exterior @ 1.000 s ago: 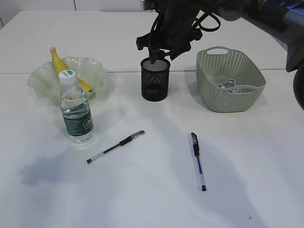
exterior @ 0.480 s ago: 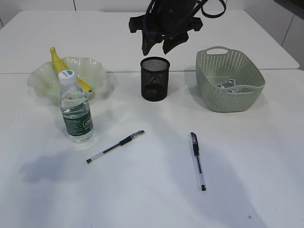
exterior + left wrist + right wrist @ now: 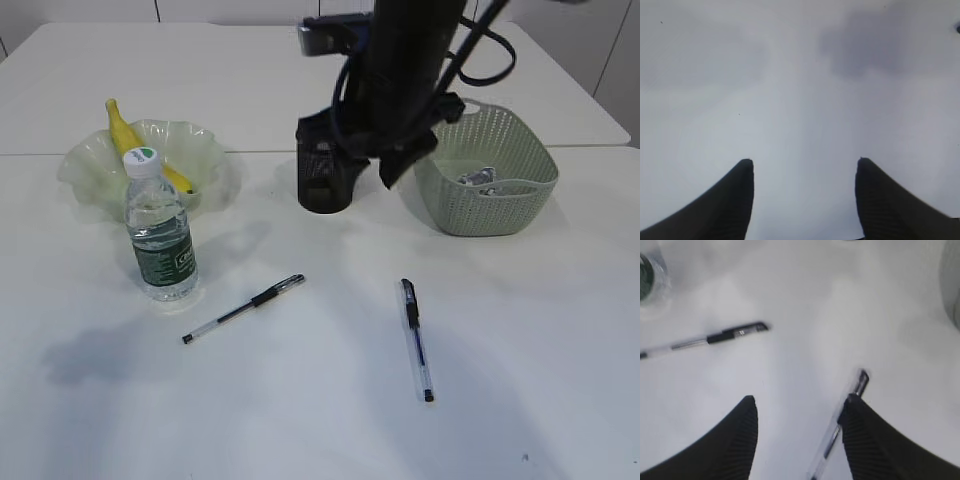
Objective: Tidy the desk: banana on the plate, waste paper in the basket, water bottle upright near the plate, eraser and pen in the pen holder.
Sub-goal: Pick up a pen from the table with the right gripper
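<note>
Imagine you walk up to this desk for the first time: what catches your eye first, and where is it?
A dark robot arm looms at the back, in front of the black pen holder. Two pens lie loose on the white desk in front, while a water bottle stands left, before a green plate holding a banana.

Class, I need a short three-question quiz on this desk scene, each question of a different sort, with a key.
1. True or false: the banana lies on the plate.
2. How many pens lie on the desk? A one, B two, C three.
3. Fill in: the crumpled paper sits in the ____.

Key:
1. true
2. B: the left pen and the right pen
3. basket
</note>
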